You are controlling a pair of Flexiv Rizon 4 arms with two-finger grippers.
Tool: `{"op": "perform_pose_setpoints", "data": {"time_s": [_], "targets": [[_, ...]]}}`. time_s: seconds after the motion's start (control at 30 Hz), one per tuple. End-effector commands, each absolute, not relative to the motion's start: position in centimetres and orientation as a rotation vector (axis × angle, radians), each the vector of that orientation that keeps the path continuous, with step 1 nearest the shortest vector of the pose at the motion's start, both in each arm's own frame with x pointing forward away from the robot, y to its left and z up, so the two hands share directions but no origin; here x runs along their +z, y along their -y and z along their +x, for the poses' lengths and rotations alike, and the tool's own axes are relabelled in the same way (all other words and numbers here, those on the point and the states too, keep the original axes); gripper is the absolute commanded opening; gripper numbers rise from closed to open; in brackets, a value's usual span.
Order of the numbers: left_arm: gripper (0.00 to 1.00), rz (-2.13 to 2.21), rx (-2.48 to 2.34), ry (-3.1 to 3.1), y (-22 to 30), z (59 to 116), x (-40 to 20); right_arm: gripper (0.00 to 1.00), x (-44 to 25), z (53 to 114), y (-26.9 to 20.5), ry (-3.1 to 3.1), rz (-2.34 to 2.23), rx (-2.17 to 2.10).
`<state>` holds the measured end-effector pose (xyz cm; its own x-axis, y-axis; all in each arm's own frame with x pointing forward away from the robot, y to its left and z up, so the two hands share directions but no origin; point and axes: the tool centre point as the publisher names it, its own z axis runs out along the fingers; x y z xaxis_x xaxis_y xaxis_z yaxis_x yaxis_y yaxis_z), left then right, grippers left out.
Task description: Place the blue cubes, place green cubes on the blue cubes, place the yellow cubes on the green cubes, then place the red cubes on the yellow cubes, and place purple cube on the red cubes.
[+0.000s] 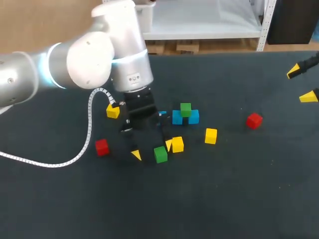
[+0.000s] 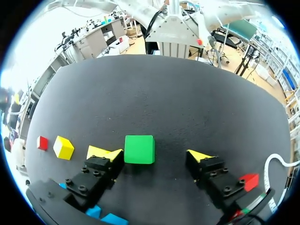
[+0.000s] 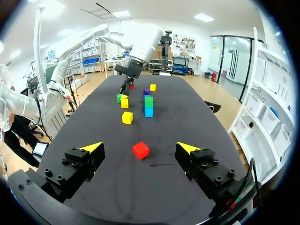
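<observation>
One cube (image 1: 185,109) sits atop two adjoining cubes (image 1: 177,118); loose cubes (image 1: 211,135) lie around them.

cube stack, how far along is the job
Done: three blue cubes sit side by side with one green cube on top of two of them. In hand: the left arm has its jaws open around the second green cube, not yet gripped. Left: that cube, three yellow cubes, two red cubes and the purple cube are all off the stack.

Bright overhead ceiling light, faint soft shadows on the dark table (image 1: 234,199).
</observation>
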<state>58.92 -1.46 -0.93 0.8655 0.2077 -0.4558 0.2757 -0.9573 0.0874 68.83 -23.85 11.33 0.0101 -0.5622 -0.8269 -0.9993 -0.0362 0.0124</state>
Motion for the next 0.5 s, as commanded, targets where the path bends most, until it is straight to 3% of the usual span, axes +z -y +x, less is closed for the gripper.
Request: {"op": "perform_pose_setpoints", "data": {"time_s": [0.03,0.1,0.13,0.17,0.2,0.5], "targets": [[0.69,2.903,-0.700,-0.348,1.98,59.39,-0.95,1.00,11.30,68.89,23.83,-1.616,-1.666,0.895],[0.69,2.905,-0.706,-0.337,2.12,59.34,-0.96,1.00,11.30,68.89,23.83,-1.616,-1.666,0.895],[0.64,2.907,-0.706,-0.328,2.21,59.32,-0.96,1.00,11.30,68.89,23.83,-1.616,-1.666,0.895],[0.51,2.909,-0.705,-0.318,2.27,59.31,-0.96,1.00,11.30,68.89,23.83,-1.616,-1.666,0.895],[0.49,2.915,-0.701,-0.303,2.32,59.31,-0.96,1.00,11.30,68.89,23.83,-1.616,-1.666,0.895],[0.45,2.920,-0.707,-0.307,2.44,59.33,-0.94,1.00,11.30,68.89,23.83,-1.616,-1.666,0.895]]}}
